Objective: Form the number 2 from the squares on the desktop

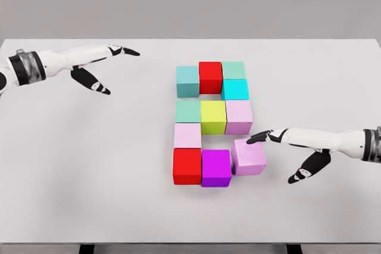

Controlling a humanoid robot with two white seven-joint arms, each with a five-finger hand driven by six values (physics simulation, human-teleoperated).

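Fingers (262, 137) of the right hand (284, 137) are stretching out flat and apart, tips touching the lilac cube's (249, 156) upper right edge, apparently nudging it into line. It is sitting slightly askew beside the magenta cube (216, 168), finishing the 2's bottom row on the counter (89, 165). Every cube is looking matte and sharp-edged. Far left, the left hand (98, 63) is hovering, spread and empty.

Nothing here can be read: the coloured blocks (213, 123) have plain faces, and the white table (89, 165) carries no letters, labels, brand marks or printed numbers.
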